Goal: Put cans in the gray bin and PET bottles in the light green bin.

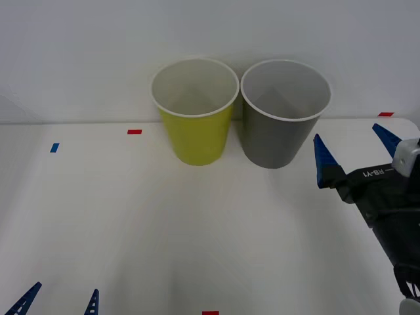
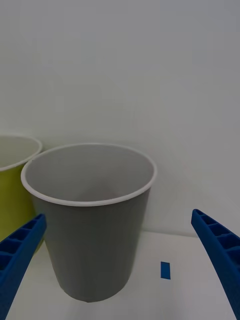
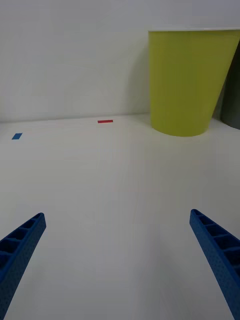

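Front view, bins: the light green bin [image 1: 195, 108] and the gray bin [image 1: 284, 111] stand upright side by side at the back of the white surface [image 1: 197, 230], rims nearly touching, mouths open for drops from above.
Right claw: the right claw [image 1: 354, 149] hangs just beside the gray bin, raised above rim height, fingers spread wide and gripping nothing (a pose that fits a drop over this bin, as a judgement).
Left claw: the left claw [image 1: 59, 298] sits low at the near edge, well apart from both bins, fingers spread and empty; it looks parked.
The cans: no red can lies on the open surface; I cannot tell whether 1 rests inside the gray bin, whose floor is not plainly seen.
Around: 2 blue tape marks [image 1: 54, 147] and red tape marks [image 1: 134, 131] dot the surface.
In the way: nothing stands between either claw and the bins.
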Action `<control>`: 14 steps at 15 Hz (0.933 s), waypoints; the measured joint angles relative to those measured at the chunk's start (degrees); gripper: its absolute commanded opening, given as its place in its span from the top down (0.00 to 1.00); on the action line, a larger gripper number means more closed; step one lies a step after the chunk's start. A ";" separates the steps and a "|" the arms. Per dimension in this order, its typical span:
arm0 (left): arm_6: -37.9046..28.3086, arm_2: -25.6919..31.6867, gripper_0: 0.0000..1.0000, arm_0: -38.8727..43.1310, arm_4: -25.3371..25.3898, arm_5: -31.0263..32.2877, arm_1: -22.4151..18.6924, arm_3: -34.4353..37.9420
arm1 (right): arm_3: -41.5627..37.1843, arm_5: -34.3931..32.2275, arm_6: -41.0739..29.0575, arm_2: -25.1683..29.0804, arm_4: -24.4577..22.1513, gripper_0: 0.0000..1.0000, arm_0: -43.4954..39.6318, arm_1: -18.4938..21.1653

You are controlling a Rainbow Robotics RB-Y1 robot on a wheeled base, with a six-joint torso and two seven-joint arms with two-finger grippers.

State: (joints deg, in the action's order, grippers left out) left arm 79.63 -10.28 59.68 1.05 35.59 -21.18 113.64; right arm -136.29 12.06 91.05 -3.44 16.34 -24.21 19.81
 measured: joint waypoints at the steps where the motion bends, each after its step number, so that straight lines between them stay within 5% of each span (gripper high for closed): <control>1: 0.00 0.00 0.00 0.00 0.00 0.00 0.00 0.00 | 3.07 -4.72 0.39 -0.75 -0.33 0.00 -0.53 -0.36; 7: 0.00 0.00 0.00 0.00 0.00 0.00 0.00 0.00 | 25.92 -34.82 1.81 -7.02 -2.45 0.00 -4.33 -0.03; 14: 0.00 0.00 0.00 0.00 0.00 0.00 0.00 0.00 | 29.66 -46.87 -6.76 -6.84 -8.41 0.00 -13.54 3.04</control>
State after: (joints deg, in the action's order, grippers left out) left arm 79.63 -10.28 59.68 1.05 35.60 -21.18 113.64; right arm -106.63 -34.81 84.29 -10.28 7.93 -37.75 22.85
